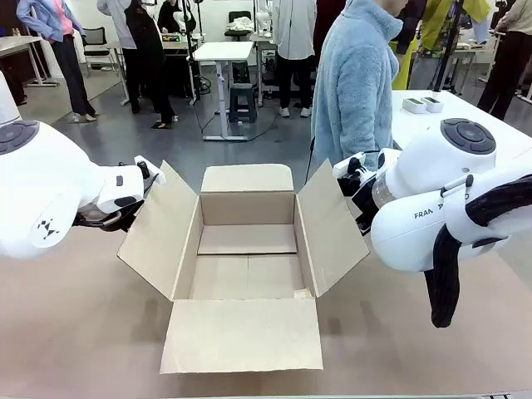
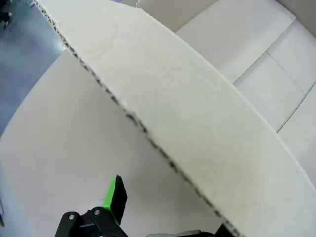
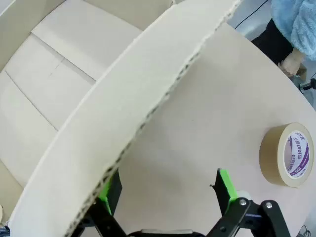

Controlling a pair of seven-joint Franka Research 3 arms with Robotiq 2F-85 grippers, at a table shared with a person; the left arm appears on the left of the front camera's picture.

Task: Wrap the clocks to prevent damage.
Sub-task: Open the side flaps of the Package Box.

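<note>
Here the box (image 1: 247, 208) is sitting open on the table (image 1: 75, 332), its flaps spreading outward. The left gripper (image 2: 168, 207) is hovering wide open at the left flap (image 1: 162, 229), holding nothing. The right gripper (image 3: 167, 180) is gaping likewise just beside the right flap (image 1: 331, 224). A tape roll (image 3: 289, 155) is lying nearby, and a person (image 1: 357, 83) is standing at the far side.

One open cardboard box (image 1: 247, 278), one brown tape roll (image 3: 288, 154), one person (image 1: 353, 83) nearby
</note>
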